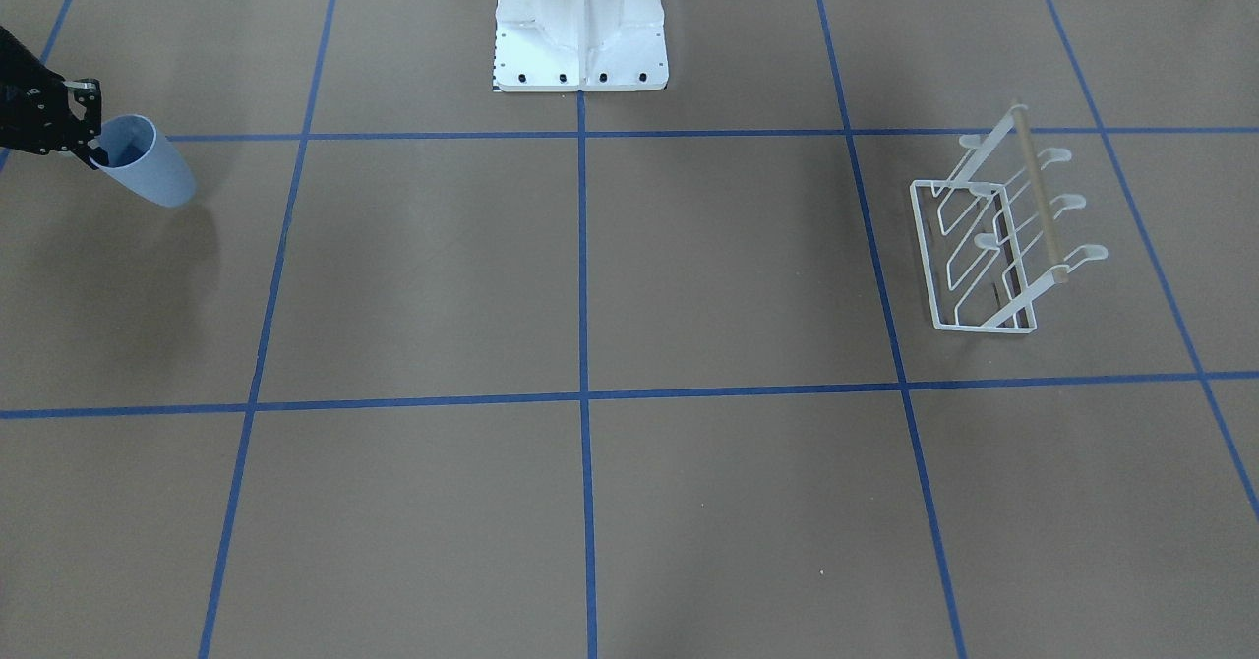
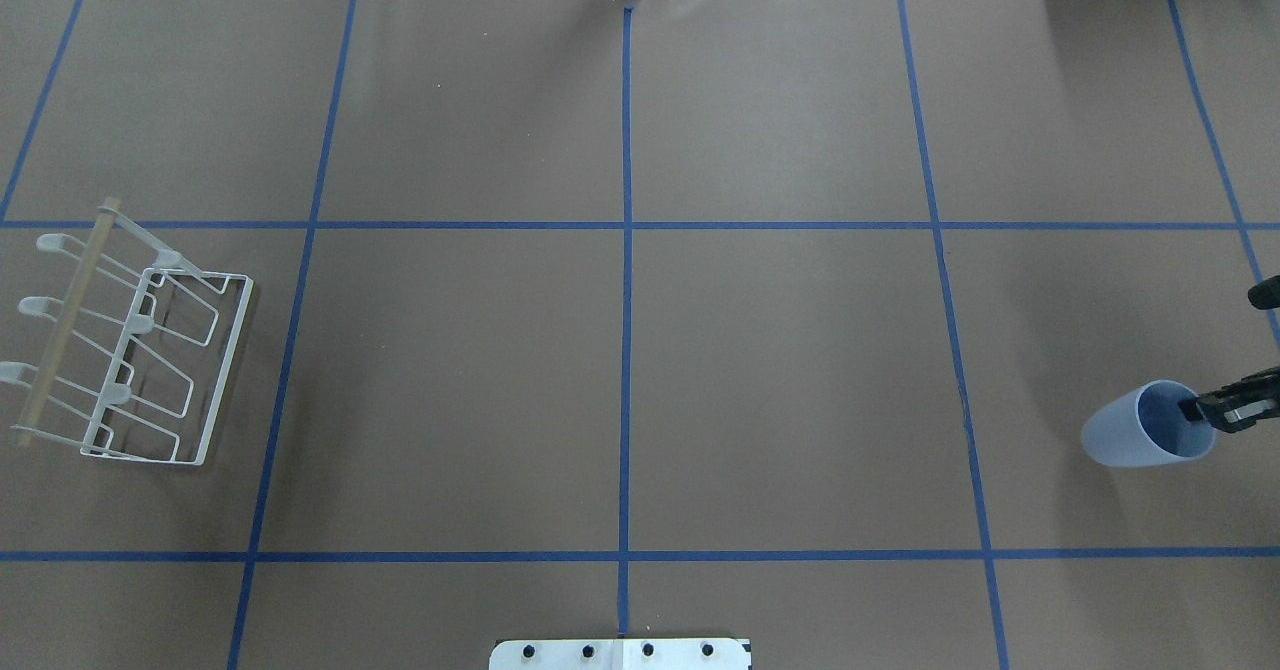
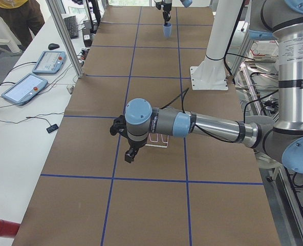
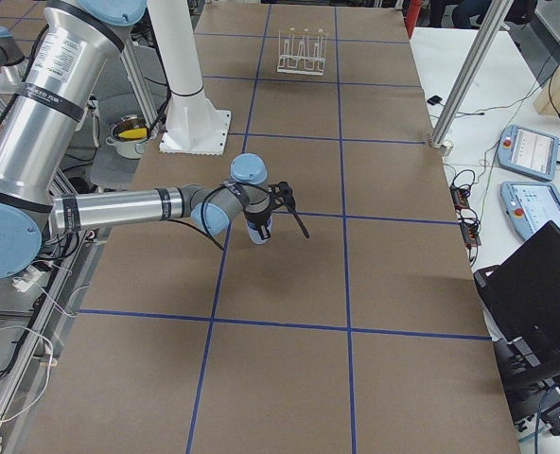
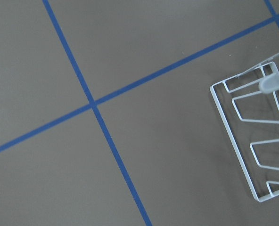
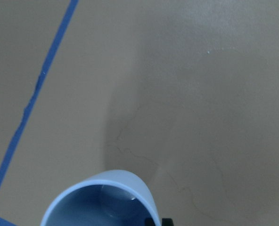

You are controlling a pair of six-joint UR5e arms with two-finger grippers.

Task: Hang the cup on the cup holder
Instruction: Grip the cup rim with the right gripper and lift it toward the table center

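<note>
The right tool [image 2: 1197,411] pinches the cup [image 2: 1140,432] by its rim wall. It looks like light, stiff, smooth plastic, likely slippery. How wide the left tool [image 3: 126,148] stands, I cannot tell.

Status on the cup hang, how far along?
Done: the right hand grips the cup by its rim, tilted and seemingly off the table. In hand: the cup, at the table's right end. Left: carry it across to the holder at the left end, whose prongs are all bare, and hang it.
</note>
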